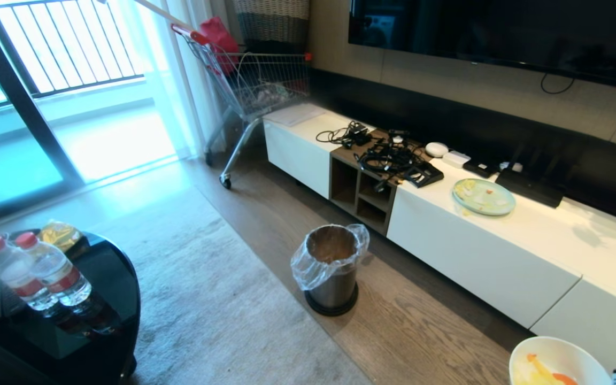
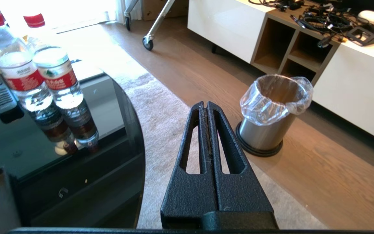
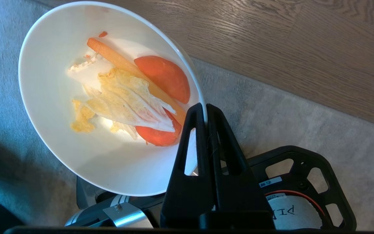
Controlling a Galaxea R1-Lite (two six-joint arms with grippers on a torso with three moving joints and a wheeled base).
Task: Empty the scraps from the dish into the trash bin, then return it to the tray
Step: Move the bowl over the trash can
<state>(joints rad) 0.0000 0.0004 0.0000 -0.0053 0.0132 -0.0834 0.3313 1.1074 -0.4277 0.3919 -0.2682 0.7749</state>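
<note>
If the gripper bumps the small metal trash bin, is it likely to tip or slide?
The trash bin probably slides easily: it looks empty and stands on smooth wood floor. Its tall, narrow body may tip from a high push, though the black base ring likely helps. The loose plastic liner would crumple.

Right gripper fingers pinched together low at the robot's right; left gripper closed, empty.

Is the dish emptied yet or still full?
Still full: the dish, pinched at its rim by the right gripper, holds the scraps.
</note>
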